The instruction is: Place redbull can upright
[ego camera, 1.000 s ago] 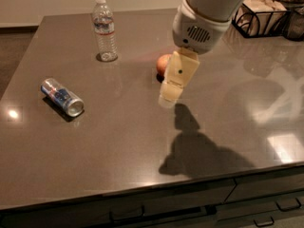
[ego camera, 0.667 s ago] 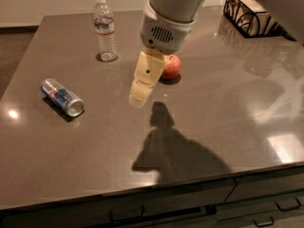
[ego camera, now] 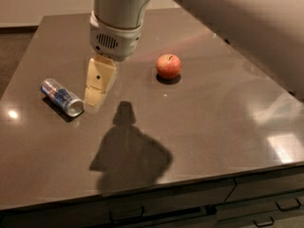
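Note:
The redbull can (ego camera: 61,97) lies on its side on the dark table (ego camera: 199,122) at the left, its silver top facing the front right. My gripper (ego camera: 95,99) hangs from the grey wrist above the table, just to the right of the can, its cream tip close to the can's top end. It holds nothing that I can see.
A red apple (ego camera: 168,66) sits right of the gripper near the table's middle. The table's front edge with drawers (ego camera: 190,208) runs along the bottom. The arm's shadow (ego camera: 128,151) falls on the table in front of the gripper.
The gripper has moved left toward the can, from beside the apple to next to the can's top. The bottle and basket are now hidden behind the arm.

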Controlling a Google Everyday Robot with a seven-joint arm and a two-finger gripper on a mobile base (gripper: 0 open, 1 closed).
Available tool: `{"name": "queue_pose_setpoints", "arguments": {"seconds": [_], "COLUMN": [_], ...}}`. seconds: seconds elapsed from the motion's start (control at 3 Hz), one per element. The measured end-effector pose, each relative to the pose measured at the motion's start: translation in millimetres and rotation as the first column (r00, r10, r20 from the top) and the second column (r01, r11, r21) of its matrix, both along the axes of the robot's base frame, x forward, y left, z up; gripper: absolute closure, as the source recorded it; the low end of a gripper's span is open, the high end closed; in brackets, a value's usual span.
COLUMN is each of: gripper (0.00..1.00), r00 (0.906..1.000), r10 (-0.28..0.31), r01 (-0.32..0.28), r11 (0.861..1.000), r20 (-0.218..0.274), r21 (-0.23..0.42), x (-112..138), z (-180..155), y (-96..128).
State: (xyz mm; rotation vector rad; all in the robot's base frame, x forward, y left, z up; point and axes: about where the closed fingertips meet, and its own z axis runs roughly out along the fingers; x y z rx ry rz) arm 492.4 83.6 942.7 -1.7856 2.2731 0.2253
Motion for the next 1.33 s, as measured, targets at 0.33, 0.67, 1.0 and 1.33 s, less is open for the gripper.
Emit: {"name": "queue_pose_setpoints", "arguments": {"seconds": [0.33,0.67,1.0,1.33], "gripper": [0.0,0.0,0.0,0.0], "r00": [0.9995,0.9991,0.9992,0.9986], "r10": [0.017,0.015,0.007,-0.013], "r01": [-0.018,-0.016,-0.01,0.008], "r11": [1.0,0.999,0.998,0.997], "r20": [-0.027,-0.04,-0.04,-0.052], "r21": [-0.017,-0.037,-0.059,-0.079], "x": [-0.3,7.3,18.5,30.5], "z": [-13.1,-29.0,-42.0,-55.6], "y": [39.2,80.1,115.2,146.7]}}
